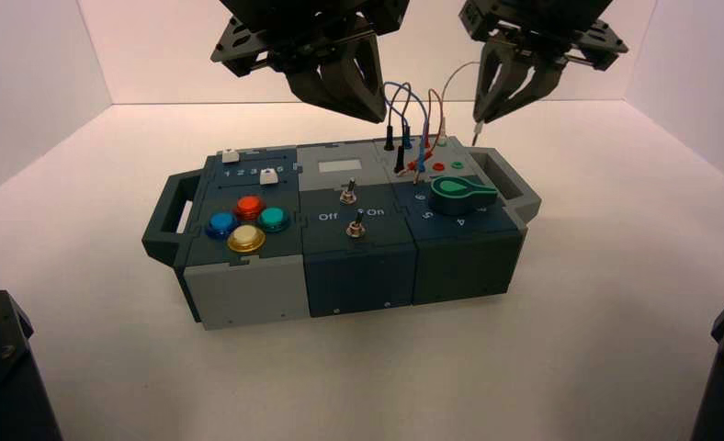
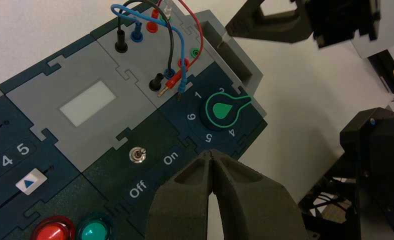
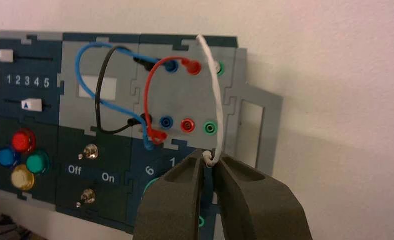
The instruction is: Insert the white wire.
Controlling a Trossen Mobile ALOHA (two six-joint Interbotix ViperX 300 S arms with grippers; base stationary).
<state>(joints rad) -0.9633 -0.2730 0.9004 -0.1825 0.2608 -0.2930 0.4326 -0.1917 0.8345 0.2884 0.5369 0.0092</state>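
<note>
1. At the box's left, two white sliders [image 1: 268,176] sit behind four round buttons [image 1: 250,208].
2. The left gripper [image 2: 211,151] hangs over the rear middle of the box, slanting down to the right; its fingers are pressed together, holding nothing. Its arm is cut off by the high view's top edge.
3. On the rear right panel, the black wire [image 3: 100,87], blue wire [image 3: 78,65] and red wire [image 3: 146,90] loop and cross; in the high view they are hard to separate.
4. The white wire [image 3: 216,87] rises from the rear green socket and arches to the right gripper [image 3: 211,154], which hides part of it in the high view.
5. The right gripper tilts down and left near the rear right corner, fingers narrowed on the wire's free plug [image 3: 208,158], its pin [image 1: 475,140] pointing down. In its wrist view the fingers mostly cover the green knob [image 1: 462,195].
</note>
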